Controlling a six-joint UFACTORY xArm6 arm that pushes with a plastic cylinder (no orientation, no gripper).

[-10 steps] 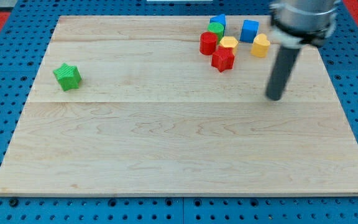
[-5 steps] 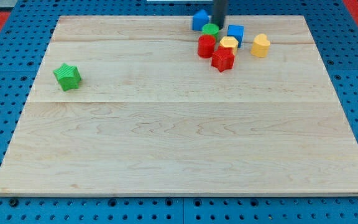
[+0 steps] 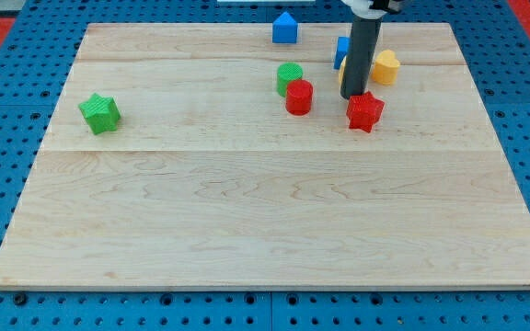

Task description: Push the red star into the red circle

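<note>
The red star (image 3: 365,111) lies on the wooden board at the upper right. The red circle (image 3: 299,97) stands to its left, a block's width or more away, touching a green round block (image 3: 289,76) above it. My rod comes down from the view's top and my tip (image 3: 351,97) rests at the star's upper left edge, between the star and the red circle. The rod hides most of a blue block (image 3: 340,52) and a yellow block behind it.
A yellow block (image 3: 386,66) sits right of the rod. A blue house-shaped block (image 3: 285,28) is near the board's top edge. A green star (image 3: 99,112) lies far left. The board (image 3: 247,211) sits on a blue pegboard.
The rod moved from the board's top down to the red star. The red star slid right and down, the red circle and green block shifted down-left, and the blue house block moved left.
</note>
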